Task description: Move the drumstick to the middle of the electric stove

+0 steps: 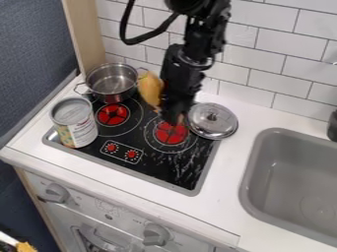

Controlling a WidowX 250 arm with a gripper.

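The black gripper (175,117) hangs over the back part of the electric stove (154,165), just above the right-hand red burner (171,134). Directly to its left is the yellow-orange drumstick (150,88), roughly upright, its wide end up near the pot and its narrow end down by the gripper. The arm covers part of the drumstick's right side, and whether the two touch is unclear.
A metal pot (113,83) stands at the stove's back left, with an open can (74,122) in front of it. A silver lid (212,121) lies at the right edge. The grey sink (273,172) is farther right; a tiled wall (266,66) rises behind.
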